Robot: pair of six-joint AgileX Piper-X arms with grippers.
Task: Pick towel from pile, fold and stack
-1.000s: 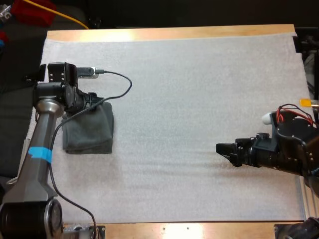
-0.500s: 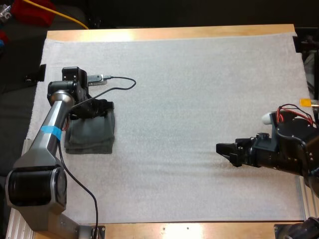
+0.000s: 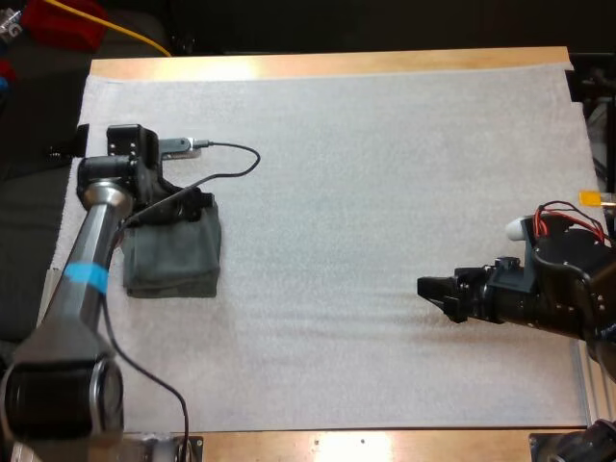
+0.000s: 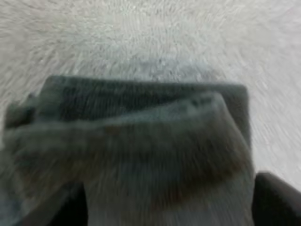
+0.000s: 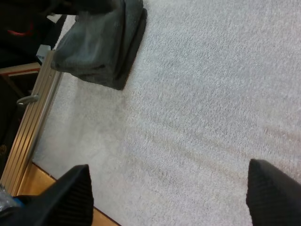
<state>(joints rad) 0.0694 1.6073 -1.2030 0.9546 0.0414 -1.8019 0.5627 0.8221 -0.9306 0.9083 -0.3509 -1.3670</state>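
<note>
- The towel [image 3: 173, 260], dark grey-green and folded, lies at the left side of the white mat [image 3: 366, 173] on the worktop [image 3: 327, 65], close to the mat's left edge. In the right wrist view its layers look roughly squared, with the upper one a little slack.
- The left claw [image 3: 192, 204] is at the towel's far edge. In the left wrist view, cloth fills the gap between its black fingers [image 4: 277, 200], but I judge it to be spread above the towel, not pinching an upper fold of it. That view is blurred, so the open claw is a reading and not a certainty.
- The step in hand looks like bringing the open claw down to the folded towel.
- To do it well, lower the open claw to the towel first, then grip the cloth and line edge up with edge. Let go only once the cloth rests flat, so that nothing springs back.
- After release, lift straight up. A sideways pull would likely drag the soft top layer and skew the fold.
- The right claw [image 3: 430, 287] hovers over the right part of the mat, well apart from the towel, its fingers spread with nothing between them.
- It is best left there unless a corner needs pinning. In that case it should come in along the near side, clear of the left arm.
</note>
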